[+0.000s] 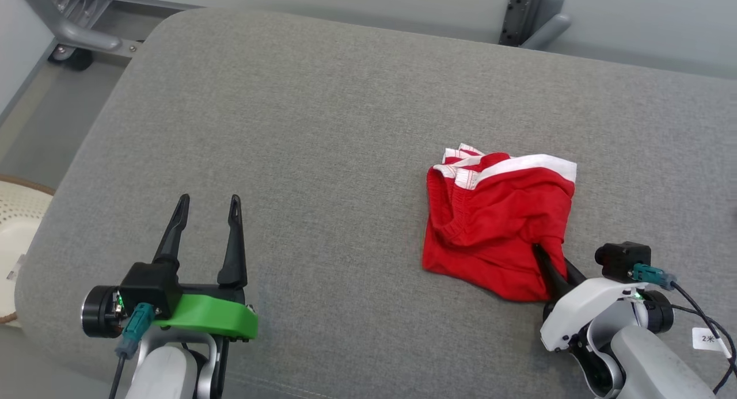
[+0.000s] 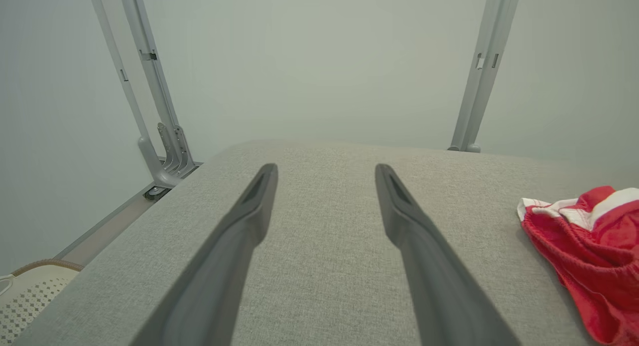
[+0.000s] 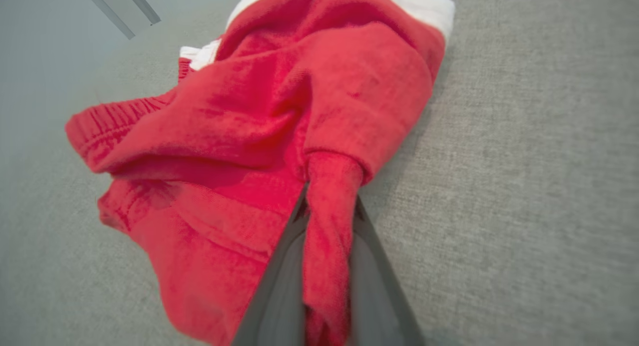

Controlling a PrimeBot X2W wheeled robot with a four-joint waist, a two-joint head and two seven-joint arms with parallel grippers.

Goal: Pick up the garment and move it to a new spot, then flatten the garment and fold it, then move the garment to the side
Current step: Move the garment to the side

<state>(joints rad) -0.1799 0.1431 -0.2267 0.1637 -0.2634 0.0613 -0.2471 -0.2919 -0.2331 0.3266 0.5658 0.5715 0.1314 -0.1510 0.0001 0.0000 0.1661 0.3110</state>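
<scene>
Jaws on the right gripper [image 1: 550,258] are pressed together, pinching a fold of the red garment [image 1: 495,232]. Those on the left gripper [image 1: 209,200] stand spread with nothing between them, low at 8 o'clock in the head view. The garment looks like shorts with a white band. It lies folded on the grey fabric-covered table [image 1: 322,128], toward 4 o'clock from the table's middle, and the right gripper bites in at the garment's 5 o'clock edge. By my reading the last step has only begun: the cloth is gripped but rests on the table, not yet lifted. Only setting it aside appears left to do.
</scene>
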